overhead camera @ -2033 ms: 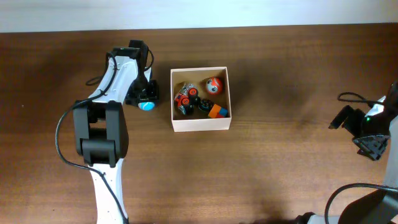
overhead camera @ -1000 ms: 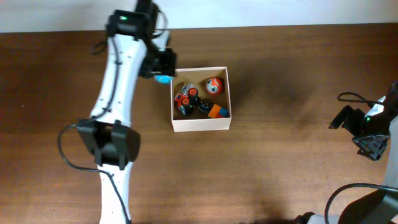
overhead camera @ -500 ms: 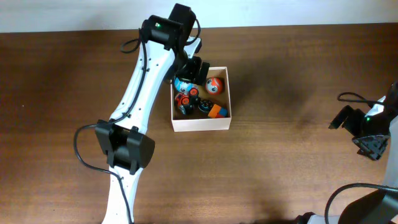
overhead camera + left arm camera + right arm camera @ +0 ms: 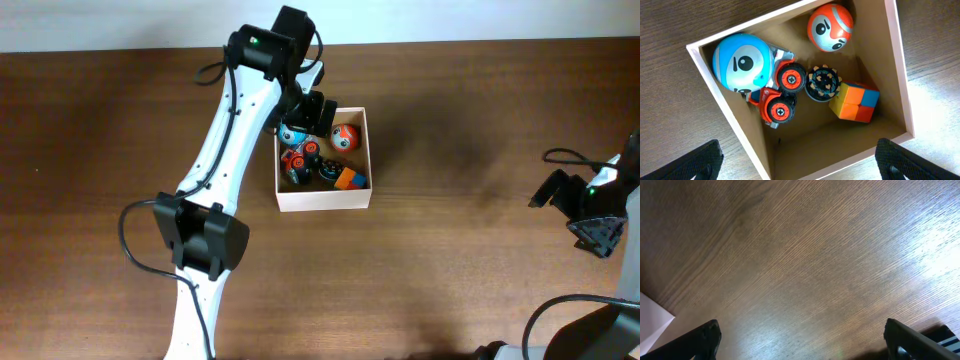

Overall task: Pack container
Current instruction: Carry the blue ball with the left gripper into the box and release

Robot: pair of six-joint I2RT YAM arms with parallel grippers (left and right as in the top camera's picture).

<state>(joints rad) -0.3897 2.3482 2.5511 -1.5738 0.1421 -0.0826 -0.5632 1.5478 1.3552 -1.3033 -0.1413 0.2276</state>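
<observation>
The container (image 4: 322,199) is a square white-walled cardboard box in the middle of the table. In the left wrist view its rim (image 4: 721,102) frames a blue face ball (image 4: 742,62), an orange face ball (image 4: 830,27), a red toy truck (image 4: 780,95), a black wheel (image 4: 823,83) and an orange-blue cube (image 4: 855,102). My left gripper (image 4: 305,118) hovers over the box's back left corner, its jaws (image 4: 800,162) wide open and empty. The blue ball (image 4: 292,135) lies free beneath it. My right gripper (image 4: 592,218) is open and empty at the far right, well away from the box.
Under the right gripper (image 4: 802,340) there is brown wood-grain table (image 4: 805,255) and part of a dark striped object. A white corner (image 4: 651,321) shows at the lower left of the right wrist view. A black cable (image 4: 565,155) lies near the right arm.
The left arm carried the blue ball from beside the box's left wall to above it, then opened; the ball now rests inside. The right arm has not moved.
</observation>
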